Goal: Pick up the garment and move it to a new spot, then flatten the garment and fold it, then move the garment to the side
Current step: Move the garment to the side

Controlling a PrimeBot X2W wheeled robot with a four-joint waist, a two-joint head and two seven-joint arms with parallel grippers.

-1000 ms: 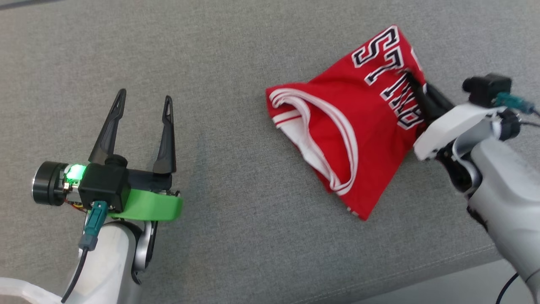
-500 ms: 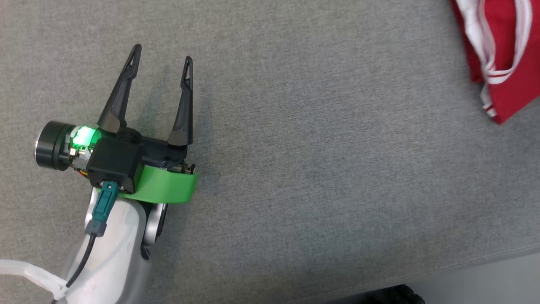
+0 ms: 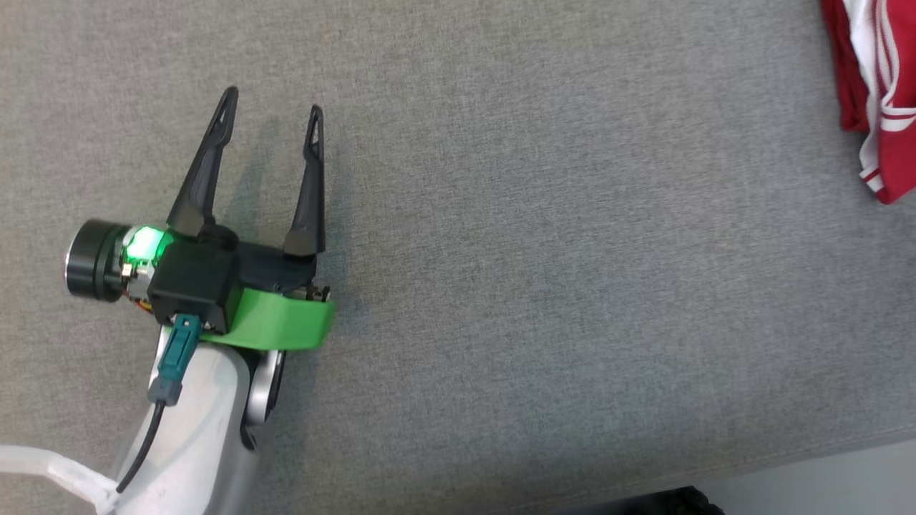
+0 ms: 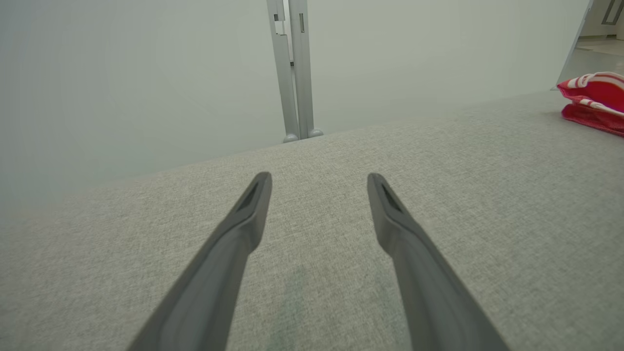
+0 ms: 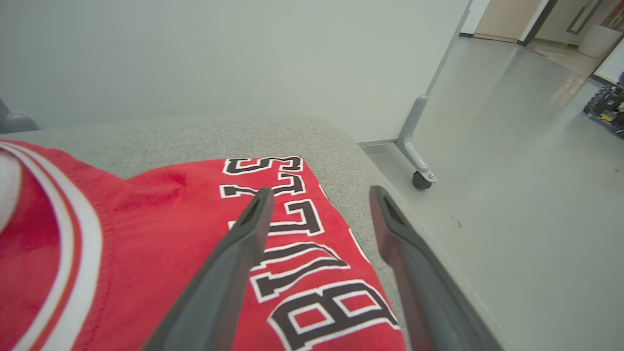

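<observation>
Right end effector [image 5: 320, 191] let go of garment [image 5: 146, 234], spread wide (cushion edge [image 5: 360, 161] beside); left end effector [image 3: 273, 100] open, empty.

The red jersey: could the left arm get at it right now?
Probably, with a long sideways reach: bare grey cushion lies between the open left gripper and the jersey, nothing blocking.

The left gripper [image 3: 272, 101] has two long tapering black fingers [image 3: 204, 175] on a black block [image 3: 193, 286], with a green band [image 3: 286, 325], green light [image 3: 145, 243], black cylinder [image 3: 87, 261], teal plug [image 3: 174, 357], black cable [image 3: 143, 447] and pale forearm [image 3: 200, 436].
</observation>
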